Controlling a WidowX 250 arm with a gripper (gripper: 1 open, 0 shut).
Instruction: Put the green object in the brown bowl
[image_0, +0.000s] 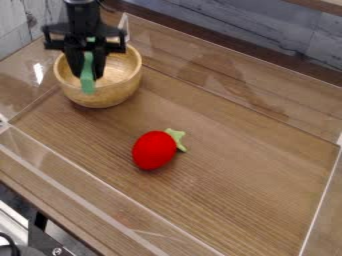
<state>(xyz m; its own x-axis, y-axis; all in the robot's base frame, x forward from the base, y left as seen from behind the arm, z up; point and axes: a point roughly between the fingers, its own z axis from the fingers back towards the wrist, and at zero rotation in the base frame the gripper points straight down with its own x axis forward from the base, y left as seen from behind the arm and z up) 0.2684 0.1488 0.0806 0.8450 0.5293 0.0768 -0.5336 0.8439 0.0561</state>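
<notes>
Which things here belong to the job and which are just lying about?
Part of the job:
- green object, hanging upright in the gripper
- brown bowl, directly below it

Lying about:
- red strawberry toy, alone on the wooden table

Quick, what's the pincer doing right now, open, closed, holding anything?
Pincer: closed on the green object, which hangs upright into the brown bowl.

Arm at upper left, wrist vertical, gripper (88, 62) pointing straight down, fingers (82, 55) clamped together.
</notes>
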